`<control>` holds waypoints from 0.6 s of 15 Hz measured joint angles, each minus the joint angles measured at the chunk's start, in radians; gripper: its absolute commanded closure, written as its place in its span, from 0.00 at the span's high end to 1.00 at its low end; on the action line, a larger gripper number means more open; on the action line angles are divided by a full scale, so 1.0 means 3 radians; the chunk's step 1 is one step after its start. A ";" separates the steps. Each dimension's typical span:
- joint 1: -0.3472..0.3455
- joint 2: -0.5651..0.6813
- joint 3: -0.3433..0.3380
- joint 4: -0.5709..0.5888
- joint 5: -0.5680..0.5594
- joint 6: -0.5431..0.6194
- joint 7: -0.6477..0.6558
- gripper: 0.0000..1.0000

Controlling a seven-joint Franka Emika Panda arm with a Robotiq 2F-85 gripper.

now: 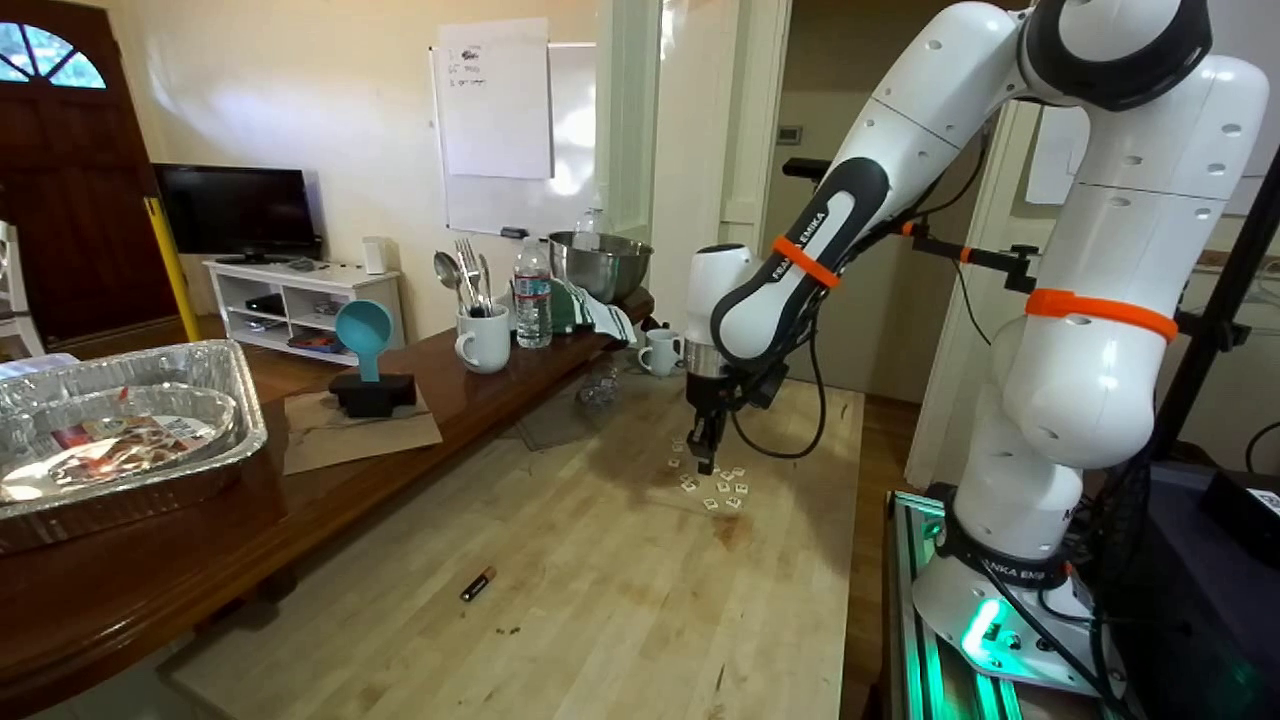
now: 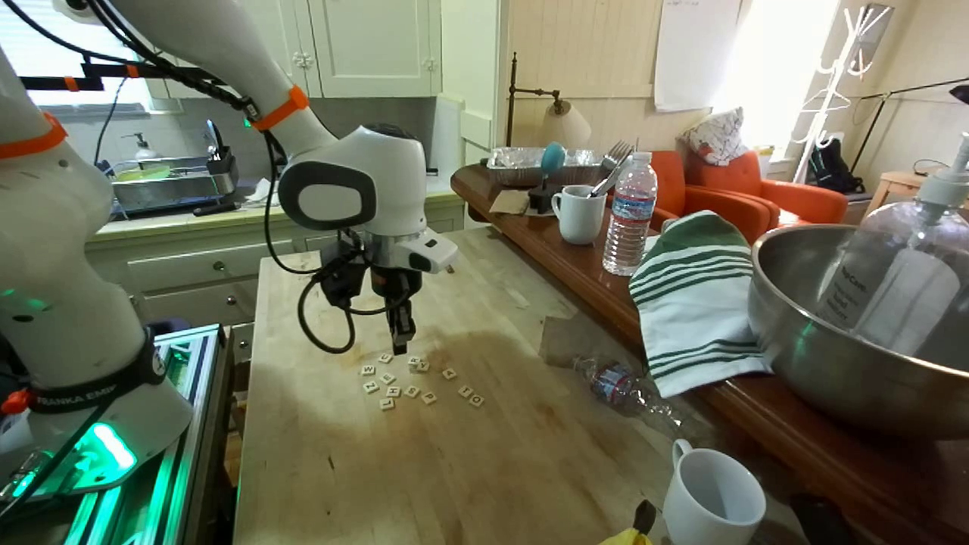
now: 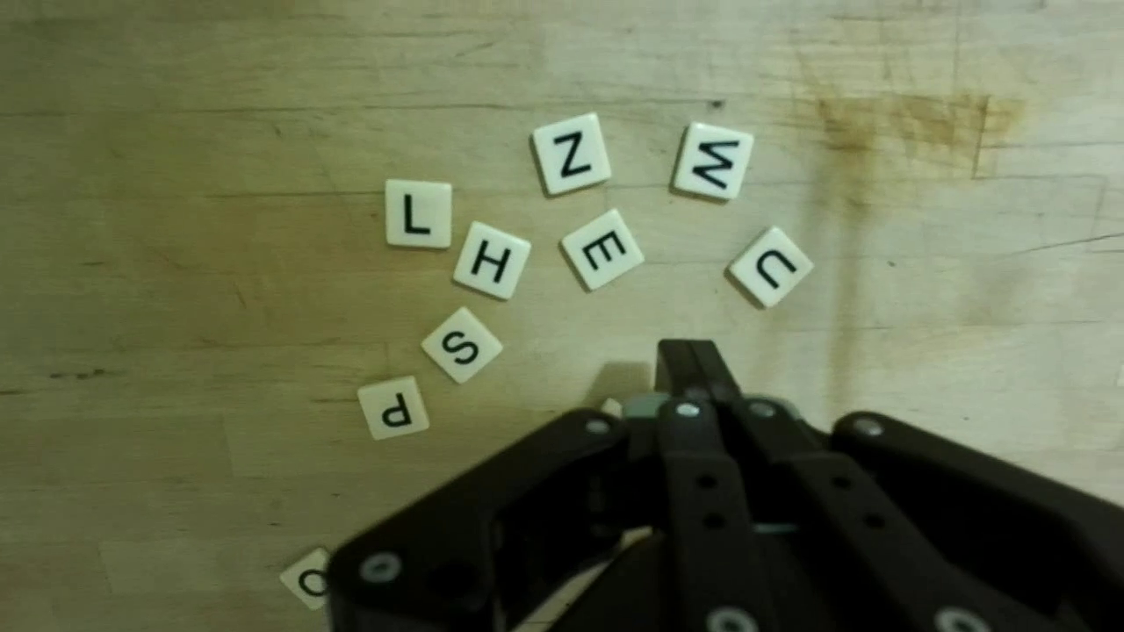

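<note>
- Pincer (image 3: 691,360) clenched, closed on nothing visible, low over the tabletop (image 2: 394,484).
- Beneath and around it the letter tiles (image 3: 602,249) lie scattered, as both exterior views show; in the wrist view some are partly hidden behind the pincer.
- Progress, as judged: none is grasped and no tidy row shows, so handling them seems largely left to do.

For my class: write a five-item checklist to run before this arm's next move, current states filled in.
1. Gripper open, should grasping be wanted: not ok; jaws shut, nothing visible between them.
2. U tile face up and readable: ok.
3. Lower-left tile unobstructed in the wrist view: not ok; the gripper covers part of it.
4. Battery apart from the gripper: ok.
5. Exact height of fingertips above table: cannot tell.
</note>
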 measured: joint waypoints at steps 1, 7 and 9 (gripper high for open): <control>0.0001 -0.0004 0.0000 0.0000 0.0036 -0.0009 -0.0019 0.01; 0.0003 -0.0002 0.0011 -0.0004 0.0065 -0.0009 -0.0031 0.00; 0.0003 0.0009 0.0025 -0.0010 0.0065 -0.0026 -0.0031 0.00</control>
